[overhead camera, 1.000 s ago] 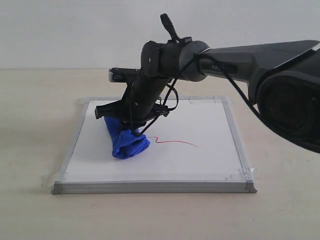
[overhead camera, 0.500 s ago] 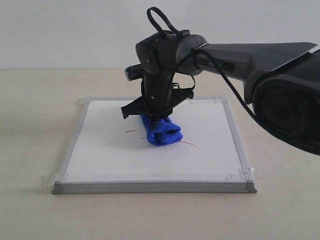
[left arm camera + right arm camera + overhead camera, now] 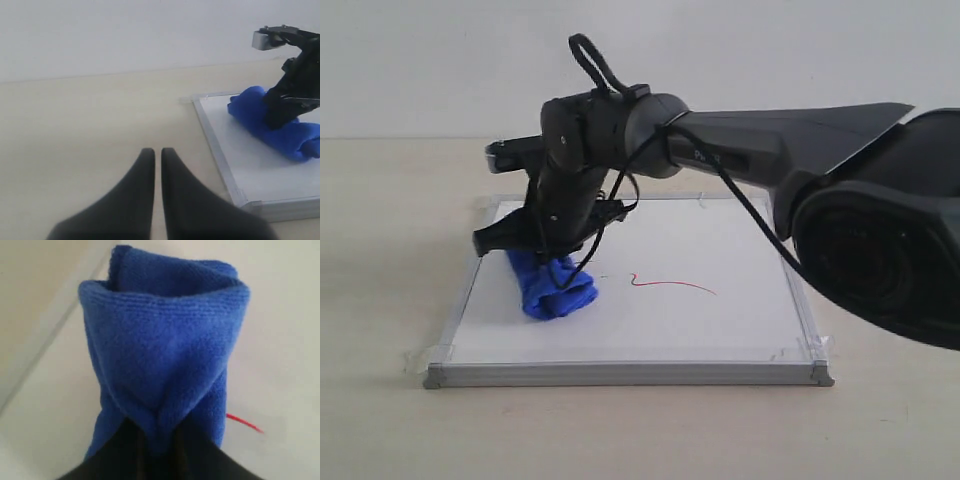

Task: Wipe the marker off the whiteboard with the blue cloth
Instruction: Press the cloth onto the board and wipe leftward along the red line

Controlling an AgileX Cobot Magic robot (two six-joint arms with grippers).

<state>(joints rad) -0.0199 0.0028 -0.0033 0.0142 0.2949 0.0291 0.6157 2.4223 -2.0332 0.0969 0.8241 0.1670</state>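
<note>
The whiteboard (image 3: 720, 320) lies flat on the table with its grey frame. A thin red marker line (image 3: 670, 284) runs across its middle; a short red piece (image 3: 245, 423) shows beside the cloth in the right wrist view. The blue cloth (image 3: 552, 289) rests bunched on the board's left part, with my right gripper (image 3: 558, 262) shut on it from above. In the right wrist view the cloth (image 3: 160, 345) fills the middle of the frame, pinched at my right gripper (image 3: 159, 440). My left gripper (image 3: 157, 153) is shut and empty over the bare table left of the board (image 3: 220, 155), the cloth (image 3: 270, 127) beyond it.
The right arm (image 3: 770, 130) stretches from the right over the board's far edge. Clear tape (image 3: 800, 350) holds the board's corners to the beige table (image 3: 380, 250). A pale wall stands behind.
The right gripper swept the cloth right to the board's middle, then back left to the left side. The red line's left end looks fainter; the right part stays.
</note>
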